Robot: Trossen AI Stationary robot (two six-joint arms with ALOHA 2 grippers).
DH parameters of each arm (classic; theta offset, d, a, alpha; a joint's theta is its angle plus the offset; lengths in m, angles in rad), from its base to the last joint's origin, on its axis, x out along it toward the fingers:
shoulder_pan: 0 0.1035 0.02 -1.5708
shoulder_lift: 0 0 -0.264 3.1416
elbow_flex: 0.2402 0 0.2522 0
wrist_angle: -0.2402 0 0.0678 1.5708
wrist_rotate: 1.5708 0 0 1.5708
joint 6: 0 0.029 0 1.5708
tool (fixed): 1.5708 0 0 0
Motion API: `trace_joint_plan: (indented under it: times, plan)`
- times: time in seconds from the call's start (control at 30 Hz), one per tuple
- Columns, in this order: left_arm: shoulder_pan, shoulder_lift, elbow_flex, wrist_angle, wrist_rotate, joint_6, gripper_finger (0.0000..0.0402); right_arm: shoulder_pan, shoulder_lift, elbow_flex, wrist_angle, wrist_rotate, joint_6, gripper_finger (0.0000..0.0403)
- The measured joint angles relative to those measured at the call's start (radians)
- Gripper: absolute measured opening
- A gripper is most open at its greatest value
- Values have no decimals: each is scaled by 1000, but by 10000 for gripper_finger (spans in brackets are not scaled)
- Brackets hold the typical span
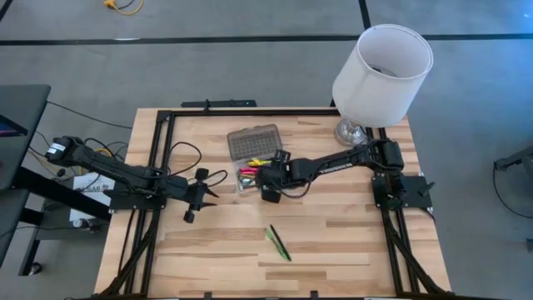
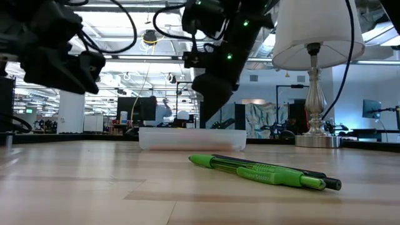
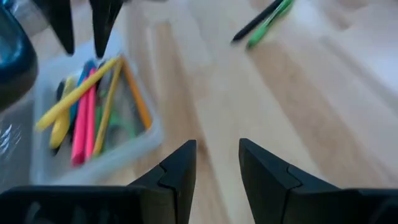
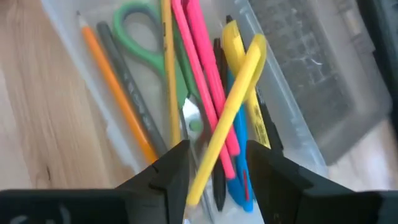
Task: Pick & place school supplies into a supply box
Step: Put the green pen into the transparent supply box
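Supply box [image 1: 250,177], mid-worktop, lid open: you have scissors [image 4: 144,31] and most pens inside. Right gripper [image 4: 214,163] above it, fingers spread, yellow pen [image 4: 227,115] lying loose between them. Left gripper [image 3: 217,163] beside the box, fingers apart, empty; remaining on the near worktop: green pen [image 1: 276,242] and black pen [image 1: 281,244].

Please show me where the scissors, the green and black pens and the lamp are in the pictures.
scissors [image 4: 138,23]: right wrist view, green handle loop.
green and black pens [image 1: 277,242]: high view, middle of the pair.
lamp [image 1: 383,75]: high view, white shade.

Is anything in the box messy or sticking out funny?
Yes. One yellow pen lies crooked across the pink pens in the supply box, one end poking up between the right gripper fingers. Also, a green pen and a black pen lie outside on the table.
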Motion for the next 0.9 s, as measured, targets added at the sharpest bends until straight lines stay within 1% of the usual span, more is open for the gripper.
trace_joint_plan:
  times: [0.1, 0.2, 0.37, 0.43, 0.5, 0.57, 0.73, 0.83, 0.9]
  plan:
    - [0, 37, 0, 76, 49, 19, 117, 49, 0, 0, -27, 81, 8, 149]
    - [0, 87, 0, 125, 62, 25, 117, 99, -1, 0, -40, 145, 7, 143]
    - [0, 186, 0, 242, 63, 68, 117, 151, -23, -5, -85, 160, 8, 131]
    - [0, 230, 0, 305, 65, 86, 117, 156, -57, -43, -84, 161, 8, 127]
    - [0, 267, 0, 348, 65, 100, 117, 156, -99, -93, 2, 160, 9, 122]
    - [0, 308, 0, 400, 65, 111, 117, 156, -165, -183, 65, 160, 8, 119]
    - [0, 379, 5, 464, 69, 149, 117, 176, -356, -449, 373, 155, 8, 119]
    - [0, 413, 9, 543, 79, 162, 117, 215, -468, -609, 548, 152, 6, 118]
    - [0, 433, 8, 597, 103, 169, 117, 251, -524, -697, 698, 152, -12, 118]
